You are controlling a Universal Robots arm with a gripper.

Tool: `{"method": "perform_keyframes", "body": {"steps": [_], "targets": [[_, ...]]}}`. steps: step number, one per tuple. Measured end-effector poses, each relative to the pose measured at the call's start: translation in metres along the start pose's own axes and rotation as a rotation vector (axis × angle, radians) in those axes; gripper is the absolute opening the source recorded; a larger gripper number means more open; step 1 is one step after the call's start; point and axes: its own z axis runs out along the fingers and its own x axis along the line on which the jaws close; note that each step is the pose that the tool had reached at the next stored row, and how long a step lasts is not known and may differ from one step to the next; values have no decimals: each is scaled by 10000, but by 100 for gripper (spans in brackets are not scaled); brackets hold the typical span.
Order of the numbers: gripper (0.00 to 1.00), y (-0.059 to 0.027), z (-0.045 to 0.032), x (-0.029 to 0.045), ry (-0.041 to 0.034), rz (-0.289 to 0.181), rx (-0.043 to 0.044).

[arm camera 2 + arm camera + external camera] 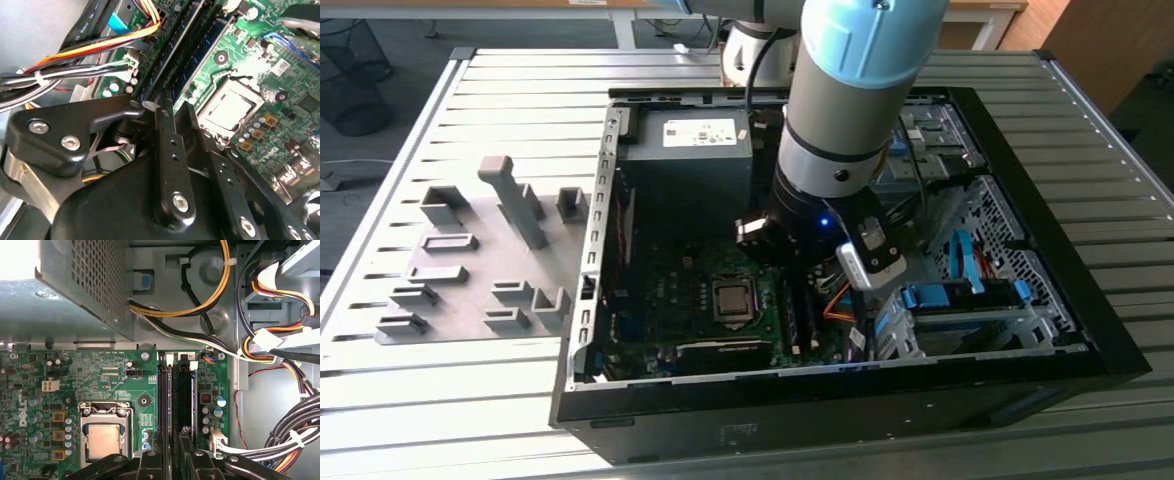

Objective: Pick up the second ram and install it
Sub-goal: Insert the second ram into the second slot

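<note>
In the exterior view, the gripper (794, 272) is seen low inside the computer case (1107, 340), just beside the processor socket (734, 300).

In the first wrist view, a thin stick, judged to be the second ram (169, 400), is seen standing in the slot right next to the processor socket (104, 440). The gripper (171, 460) is placed over one end of it. It is part open.

In the second wrist view, the gripper (176, 112) is lined up with the slots beside the processor socket (230, 107).

The fitting step is judged to be in hand. A straight, even push is called for.
</note>
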Motion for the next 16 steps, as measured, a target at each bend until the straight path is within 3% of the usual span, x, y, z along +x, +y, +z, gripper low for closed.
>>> {"method": "perform_keyframes", "body": {"steps": [5, 8, 11, 16], "targets": [[27, 3, -132, 5, 1, 0, 2], [25, 4, -131, 4, 0, 1, -1], [12, 4, -132, 3, 0, 0, 1], [12, 4, -131, 1, 1, 0, 2]]}}
